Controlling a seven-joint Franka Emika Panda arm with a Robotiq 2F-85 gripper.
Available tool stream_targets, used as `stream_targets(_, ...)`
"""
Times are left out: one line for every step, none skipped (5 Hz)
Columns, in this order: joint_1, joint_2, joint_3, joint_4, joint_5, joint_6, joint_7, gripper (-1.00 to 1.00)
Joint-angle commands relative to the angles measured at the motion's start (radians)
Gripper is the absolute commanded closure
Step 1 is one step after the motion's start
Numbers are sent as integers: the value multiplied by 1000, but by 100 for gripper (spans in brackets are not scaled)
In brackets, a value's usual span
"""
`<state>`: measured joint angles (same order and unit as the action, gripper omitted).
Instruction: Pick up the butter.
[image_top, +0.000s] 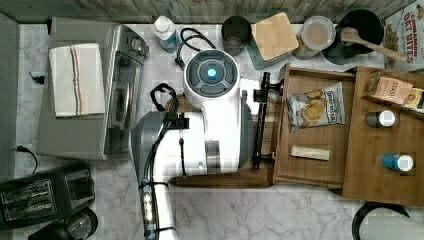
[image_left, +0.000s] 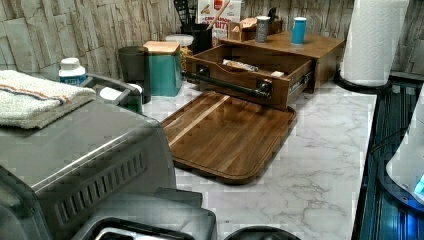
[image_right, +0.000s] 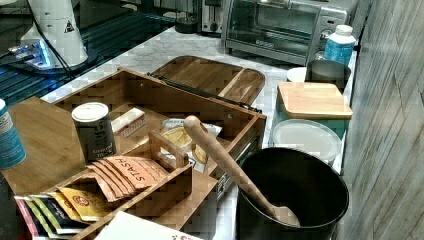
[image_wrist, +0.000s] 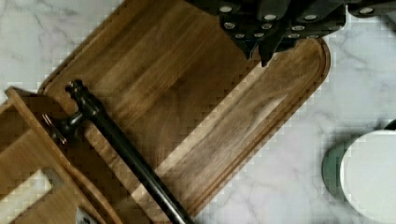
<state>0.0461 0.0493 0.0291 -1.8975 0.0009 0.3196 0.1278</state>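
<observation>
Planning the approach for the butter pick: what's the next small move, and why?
Probably carry the claw across the black handle bar to hover above the butter. The wrist view puts the claw over the cutting board, outside the open drawer. The butter lies flat on the drawer floor, apart from the chip bag, so a straight descent looks feasible afterwards.

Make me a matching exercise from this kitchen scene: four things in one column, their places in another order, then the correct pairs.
Things:
1. butter
2. striped towel
3. wooden spoon
4. blue can

Places:
A. in the black pot
B. inside the open drawer
C. on the toaster oven
D. on top of the wooden cabinet

Pairs: 1-B, 2-C, 3-A, 4-D
</observation>
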Motion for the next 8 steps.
stream_targets(-100, -15, -104, -24, -36, 59, -138, 100)
stream_targets(-143, -19, -134, 7, -12, 51, -192, 100)
stream_targets(-150, -50, -178, -39, -29, 130, -199, 100)
stream_targets(-167, -56, -217, -69, -16, 178, -168, 100)
stream_targets(-197, -55, -245, -115, -2, 234, -80, -100)
stream_targets(-239, -20, -255, -104, -9, 216, 58, -100)
stream_targets(-291, 32, -276, -60, 99, 140, 113, -100)
stream_targets(-304, 70, -286, -42, 87, 106, 189, -100)
